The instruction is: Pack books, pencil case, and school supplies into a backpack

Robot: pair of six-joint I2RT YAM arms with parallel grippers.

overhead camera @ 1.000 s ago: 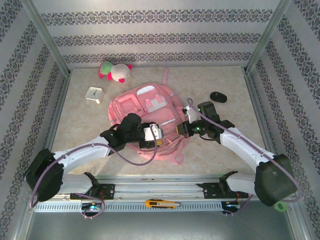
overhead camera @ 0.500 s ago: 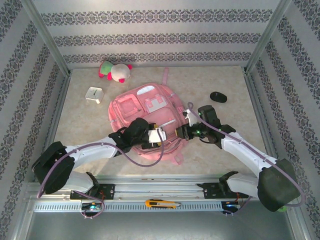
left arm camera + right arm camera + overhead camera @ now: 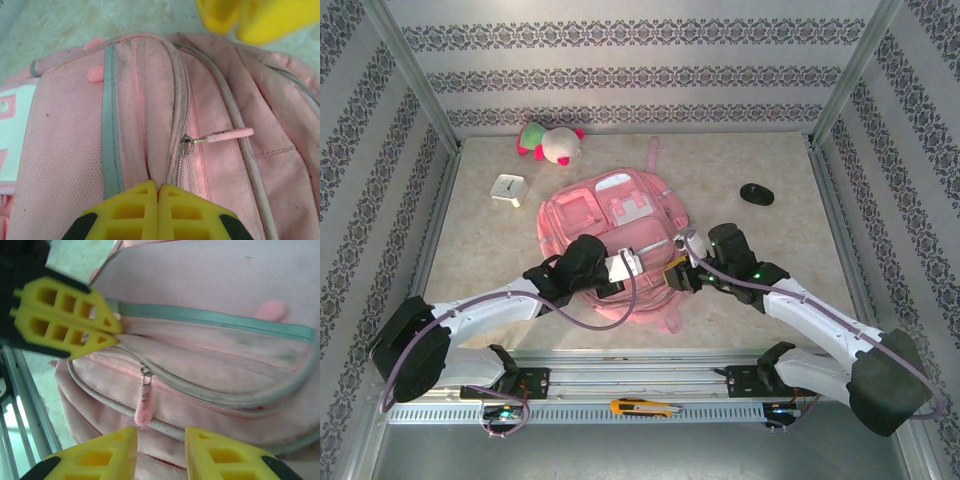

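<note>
the pink backpack (image 3: 610, 215) lay flat in the middle of the bench (image 3: 780, 160), with both arms bent over its lower edge. the left tool (image 3: 623, 268) sat on the lower middle of the bag. in the left wrist view its yellow fingers (image 3: 135, 210) were pressed together with no gap, and a fold of fabric beside the zip ran in between their tips. in the right wrist view the same tool appeared at the upper left of the frame, tips closed on that fold.

the right tool (image 3: 677, 272) was just to the right of it in the overhead frame, close but apart. its fingers (image 3: 225, 455) stood narrowly apart at the bottom of the right wrist view, holding nothing. the pink zipper pull (image 3: 143, 407) hung just above the gap, its end near the left-hand finger.

a pink-and-white plush toy (image 3: 550, 142) lay at the upper left of the bench, with a white clock cube (image 3: 507, 189) below it. a black oval lump (image 3: 756, 194) sat to the upper right of the bag. a yellow utility knife (image 3: 645, 407) rested on the rail at the bottom.
</note>
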